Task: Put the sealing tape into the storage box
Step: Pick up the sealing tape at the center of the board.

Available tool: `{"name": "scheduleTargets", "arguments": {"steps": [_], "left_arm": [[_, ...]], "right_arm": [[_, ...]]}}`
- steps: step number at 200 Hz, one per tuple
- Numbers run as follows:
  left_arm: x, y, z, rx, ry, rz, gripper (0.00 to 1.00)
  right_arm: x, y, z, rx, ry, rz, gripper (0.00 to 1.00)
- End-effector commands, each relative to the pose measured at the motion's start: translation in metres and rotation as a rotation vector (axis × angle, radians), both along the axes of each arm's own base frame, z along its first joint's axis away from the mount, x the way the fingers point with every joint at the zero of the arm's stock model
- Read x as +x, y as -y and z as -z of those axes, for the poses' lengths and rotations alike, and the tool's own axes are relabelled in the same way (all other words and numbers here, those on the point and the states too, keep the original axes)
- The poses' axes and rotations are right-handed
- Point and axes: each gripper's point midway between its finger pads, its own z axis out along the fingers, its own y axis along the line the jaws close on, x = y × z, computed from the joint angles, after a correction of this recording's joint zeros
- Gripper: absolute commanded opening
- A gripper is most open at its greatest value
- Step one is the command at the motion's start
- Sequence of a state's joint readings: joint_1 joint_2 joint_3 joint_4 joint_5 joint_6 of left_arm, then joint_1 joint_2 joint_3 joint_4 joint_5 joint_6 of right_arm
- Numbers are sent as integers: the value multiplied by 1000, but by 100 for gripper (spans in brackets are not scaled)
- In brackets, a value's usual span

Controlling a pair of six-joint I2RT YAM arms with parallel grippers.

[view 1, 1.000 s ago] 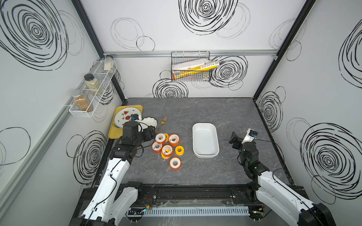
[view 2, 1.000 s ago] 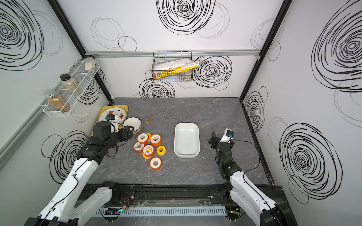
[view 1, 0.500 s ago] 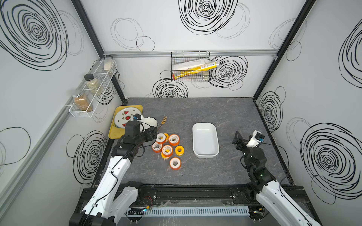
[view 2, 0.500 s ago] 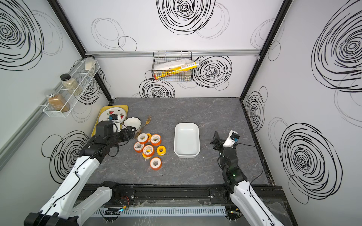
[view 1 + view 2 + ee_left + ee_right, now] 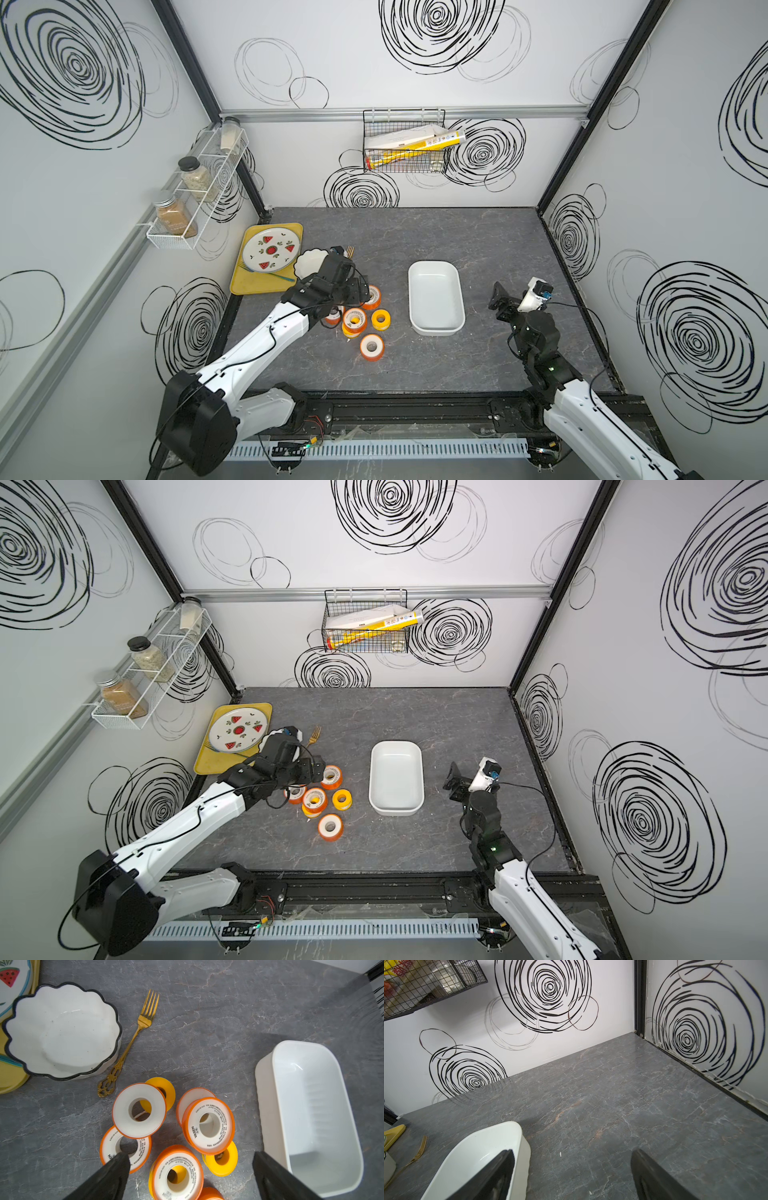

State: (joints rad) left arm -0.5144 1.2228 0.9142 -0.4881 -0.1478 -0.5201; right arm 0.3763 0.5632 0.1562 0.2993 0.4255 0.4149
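Several spools of sealing tape [image 5: 354, 321] [image 5: 314, 799] lie clustered on the grey table left of centre, with orange or yellow flanges; one spool [image 5: 371, 346] lies a little apart toward the front. My left gripper [image 5: 358, 291] [image 5: 316, 771] hovers over the cluster's left part. In the left wrist view the left gripper [image 5: 190, 1156] is open, its fingers straddling an orange spool [image 5: 177, 1174] without touching it. The white storage box [image 5: 411, 299] [image 5: 372, 779] [image 5: 268, 1105] stands empty at centre. My right gripper [image 5: 500, 301] [image 5: 573, 1153] is open and empty, right of the box [image 5: 483, 1151].
A white scalloped bowl [image 5: 62, 1030] and a gold fork [image 5: 133, 1039] lie just behind the spools. A yellow tray [image 5: 266, 286] with a watermelon plate [image 5: 270, 249] sits at the left wall. A wire basket [image 5: 405, 145] and a spice rack [image 5: 195, 187] hang on the walls.
My left gripper has moved right from beside the bowl to over the spool cluster and has opened wider. The right arm has shifted its wrist slightly; its jaws stay open.
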Motion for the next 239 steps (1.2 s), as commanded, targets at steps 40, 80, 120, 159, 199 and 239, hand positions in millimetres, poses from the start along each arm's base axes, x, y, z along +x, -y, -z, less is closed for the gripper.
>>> {"name": "scheduleTargets", "arguments": {"steps": [40,80,120,159,199,239], "left_arm": [[21,16,32,127,-53,-82,99],[26,18,41,154,-60,-75,99],[28,27,41,133,-62,-39,99],[29,34,46,123,-75,-14,99],[31,36,59,147,-100,-7,99],[31,36,69,170,-112,-3,99]], "right_arm": [[2,0,-8,9,17,1,94],[2,0,-8,9,14,4,96],[2,1,-7,9,13,8,97],[2,1,-7,11,13,9,97],[2,1,-7,11,12,12,98],[2,2,-7,12,8,17,99]]}}
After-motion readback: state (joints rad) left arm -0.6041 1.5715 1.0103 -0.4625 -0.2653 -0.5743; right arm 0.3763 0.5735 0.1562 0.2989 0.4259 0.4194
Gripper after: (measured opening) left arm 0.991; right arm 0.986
